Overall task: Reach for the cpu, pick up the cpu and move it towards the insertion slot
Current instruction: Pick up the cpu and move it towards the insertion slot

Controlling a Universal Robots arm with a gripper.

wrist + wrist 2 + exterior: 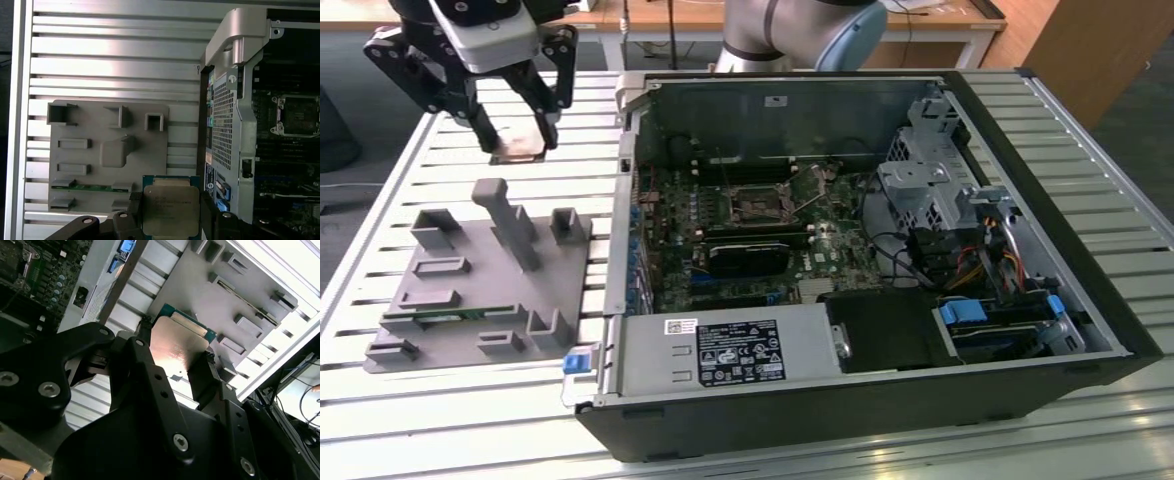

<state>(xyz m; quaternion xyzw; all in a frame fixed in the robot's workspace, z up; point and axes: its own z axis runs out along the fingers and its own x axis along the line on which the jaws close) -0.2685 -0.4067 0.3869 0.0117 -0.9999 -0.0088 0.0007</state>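
Gripper jaws clamped on the cpu by opposite edges, keeping it flat, lifted over the worktop beyond the grey fixture; insertion slot sits well apart inside the pc case.

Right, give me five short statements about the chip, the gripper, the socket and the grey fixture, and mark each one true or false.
1. The black gripper is shut on the small square silvery-topped cpu. True.
2. The cpu sits in the shiny metal-framed insertion slot. False: it is held outside the open black computer case.
3. The grey plastic fixture lies on the slatted metal table. True.
4. A thin green memory stick lies in the fixture. True.
5. The case's side panel is closed. False: it is open, showing the motherboard.
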